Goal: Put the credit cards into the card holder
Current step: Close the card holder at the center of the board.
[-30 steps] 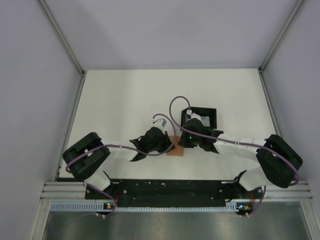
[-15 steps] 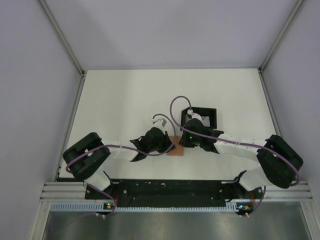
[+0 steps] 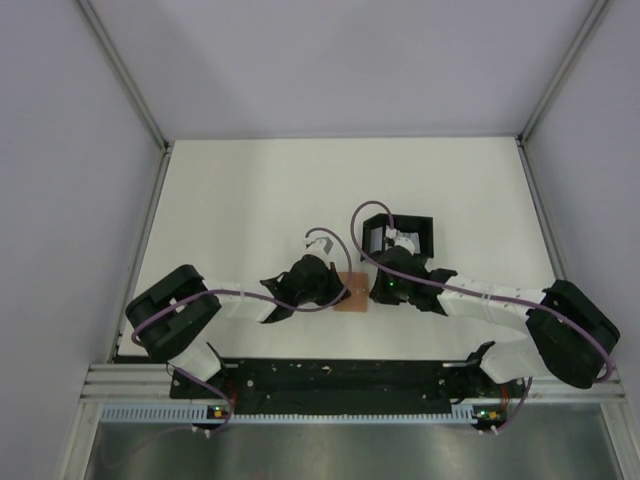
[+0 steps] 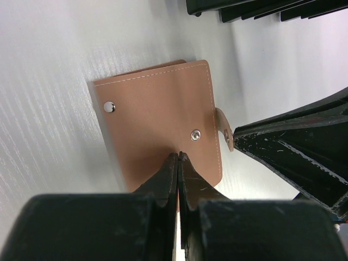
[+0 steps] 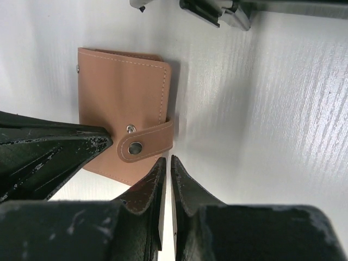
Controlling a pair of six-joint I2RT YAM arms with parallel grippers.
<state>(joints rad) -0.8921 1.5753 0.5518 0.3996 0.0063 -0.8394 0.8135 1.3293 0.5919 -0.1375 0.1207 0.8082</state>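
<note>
One card holder (image 3: pixel 350 292), tan and folded, lies flat on the white table (image 3: pixel 250 200) at centre of the top view, between two grippers. Left gripper (image 4: pixel 178 156): jaws pressed fully together, tips on the holder's face, nothing clasped. Right gripper (image 5: pixel 166 161): jaws a hairline apart, empty, tips just beside the strap tab (image 5: pixel 147 144). One black tray (image 3: pixel 420 219) sits up-right of the holder.

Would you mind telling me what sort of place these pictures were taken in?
Most likely a robotics lab test cell: a white table boxed in by plain grey panels, with the left arm and right arm bolted to an aluminium rail at its near edge.
</note>
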